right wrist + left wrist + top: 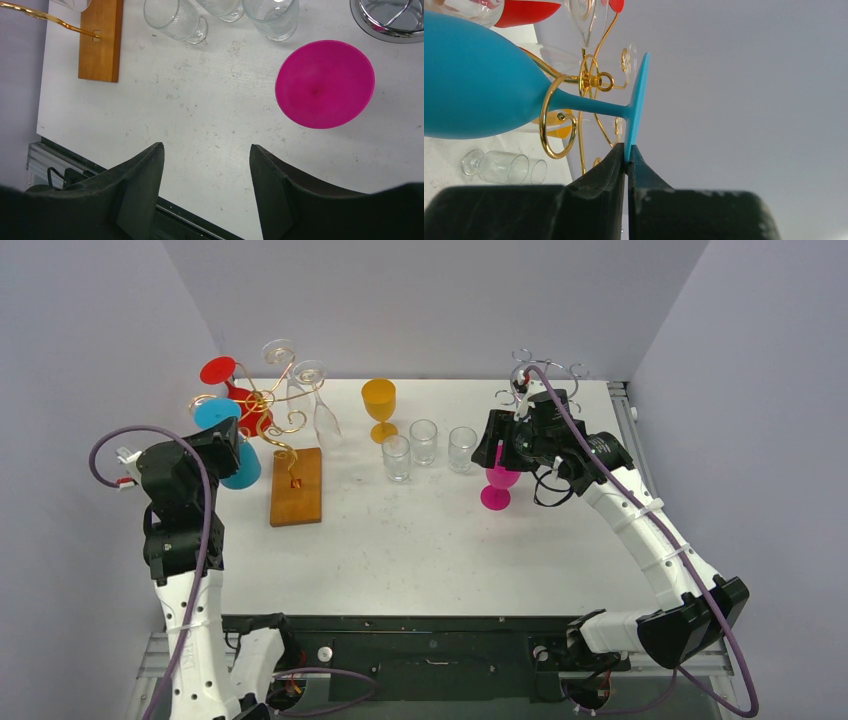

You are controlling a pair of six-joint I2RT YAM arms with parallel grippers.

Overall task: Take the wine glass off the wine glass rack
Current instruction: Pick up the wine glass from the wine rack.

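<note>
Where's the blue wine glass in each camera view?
Top external: blue wine glass at far left, hung on the gold rack.
Left wrist: fills upper left, foot pinched by the left gripper.
Right wrist: not in it.
Shared landmark: gold rack; right wrist shows its wire and wooden base, top left.

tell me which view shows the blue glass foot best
Left wrist: the blue glass foot is close, edge-on, its rim pinched by the left gripper, jaws shut. Top view shows only a small blue disc. Right wrist misses it.
</note>
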